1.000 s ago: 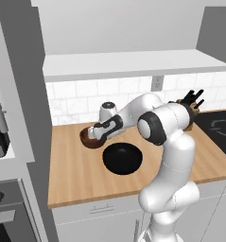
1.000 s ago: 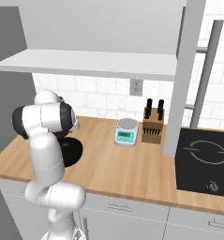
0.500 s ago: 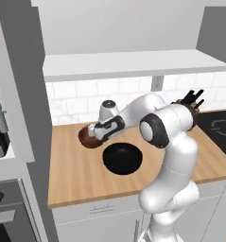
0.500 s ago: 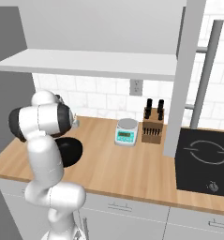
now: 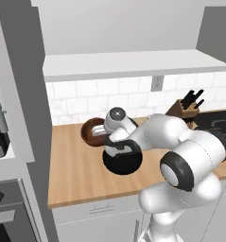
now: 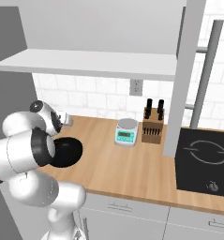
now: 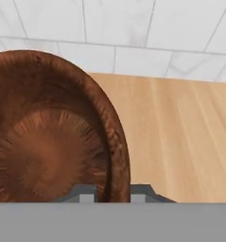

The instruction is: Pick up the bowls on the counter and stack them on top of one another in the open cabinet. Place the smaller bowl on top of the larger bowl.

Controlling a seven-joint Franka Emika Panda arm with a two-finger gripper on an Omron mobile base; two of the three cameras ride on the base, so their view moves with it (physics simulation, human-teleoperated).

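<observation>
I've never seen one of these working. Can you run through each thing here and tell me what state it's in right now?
Brown bowl: held tilted above the counter, its rim between the fingertips.
Black bowl: upright on the counter, not picked up.
Gripper: at the brown bowl's rim, one tip on each side; holding the bowl.
Shelf: open, holding no bowl.
Scale: on the counter, beside the knife block.

Reddish-brown smaller bowl (image 7: 53, 142) — glossy black larger bowl (image 5: 122, 162).

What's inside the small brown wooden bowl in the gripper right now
Nothing lies in the small brown bowl: its bare wooden bottom shows. The hand straddles its near rim, one finger inside and one outside. The bowl's left part runs past the hand view's edge, so that bit is unseen.
</observation>
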